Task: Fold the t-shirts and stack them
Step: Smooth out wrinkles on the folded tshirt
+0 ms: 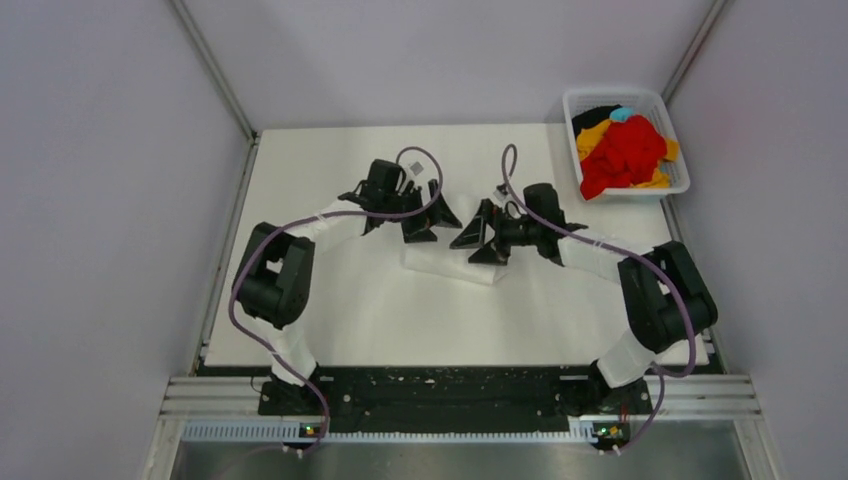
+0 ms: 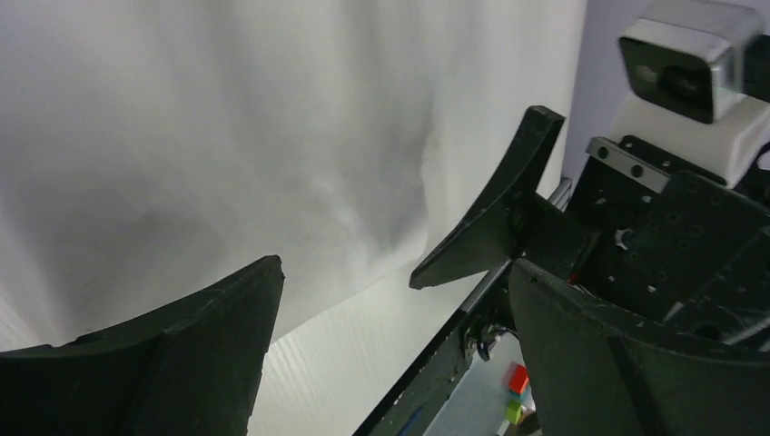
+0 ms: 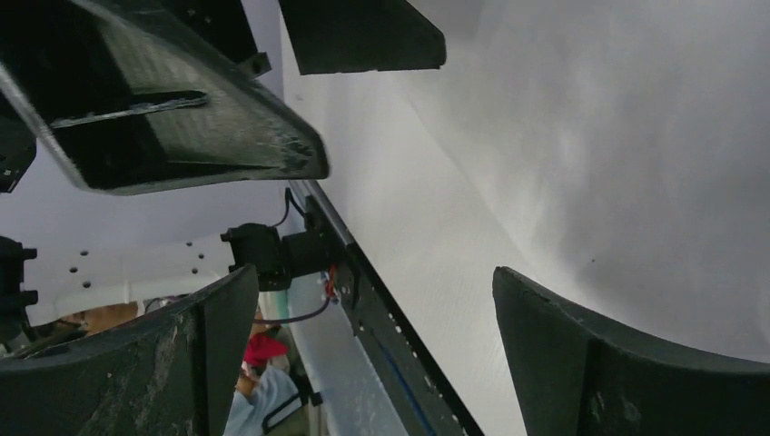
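From where I stand, the left gripper (image 1: 432,225) reaches in from the left over the flat white table (image 1: 380,320), its two black fingers spread apart and holding nothing; the left wrist view shows pale cloth beyond the parted fingers, not pinched. Just to its right lies the large plain white t-shirt (image 1: 448,264), gathered into a compact folded slab near the middle of the table; I take it that it sits there because both arms reach that spot equally well. The right gripper (image 1: 478,244) comes in from the right over the same shirt, close to the other, its fingers likewise parted and empty; the pair look placed to press or square the fold rather than lift it, though that is only my reading. Well apart, in the far right corner, a white plastic mesh basket (image 1: 620,92) holds the waiting heap: a red t-shirt (image 1: 625,155) on top, a yellow-orange t-shirt (image 1: 592,135) under it, a black t-shirt (image 1: 592,115) and a scrap of light blue t-shirt (image 1: 622,113) at the far end; none of these is folded yet.
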Robot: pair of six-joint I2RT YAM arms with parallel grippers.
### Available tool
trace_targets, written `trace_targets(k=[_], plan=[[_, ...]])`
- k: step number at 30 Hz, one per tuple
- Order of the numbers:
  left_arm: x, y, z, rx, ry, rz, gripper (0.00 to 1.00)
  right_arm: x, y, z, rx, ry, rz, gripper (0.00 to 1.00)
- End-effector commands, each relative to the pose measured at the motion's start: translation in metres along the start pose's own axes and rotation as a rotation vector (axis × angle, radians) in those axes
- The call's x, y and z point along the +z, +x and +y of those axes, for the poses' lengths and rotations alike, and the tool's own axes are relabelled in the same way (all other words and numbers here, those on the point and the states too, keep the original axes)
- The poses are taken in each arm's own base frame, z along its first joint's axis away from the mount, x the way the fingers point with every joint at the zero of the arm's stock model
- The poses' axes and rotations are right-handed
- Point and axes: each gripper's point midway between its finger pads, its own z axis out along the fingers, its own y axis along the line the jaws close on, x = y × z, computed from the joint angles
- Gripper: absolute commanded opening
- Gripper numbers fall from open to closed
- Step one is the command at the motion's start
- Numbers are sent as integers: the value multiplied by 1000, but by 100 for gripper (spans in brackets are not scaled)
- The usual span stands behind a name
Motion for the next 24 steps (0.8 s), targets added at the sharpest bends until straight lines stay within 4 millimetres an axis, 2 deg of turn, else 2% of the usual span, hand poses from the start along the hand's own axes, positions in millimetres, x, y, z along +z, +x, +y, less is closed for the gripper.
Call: trace_targets(k=[1,4,8,11,13,15,18,20,24], plan=[[15,30,35,-61,-18,77,99,12,11,-14,0,-47,-8,99],[18,51,66,-102,-100,123,99,21,29,-61,69,63,10,99],[17,70,94,-130,-174,143,99,19,49,-119,150,224,-6,99],[10,71,110,-138,-249,123,99,10,57,-135,189,251,-12,99],[3,67,107,-126,-252,105,99,3,57,-133,173,250,-19,98],[-5,57,91,-84,-231,79,99,-3,50,-118,108,239,-21,99],[-24,34,55,19,-172,3,99,-17,31,-77,-34,185,-40,99],[-31,17,41,81,-142,-70,99,-31,19,-49,-142,162,-68,99],[-30,-1,59,69,-247,-90,99,-52,11,-30,-192,184,-120,99]])
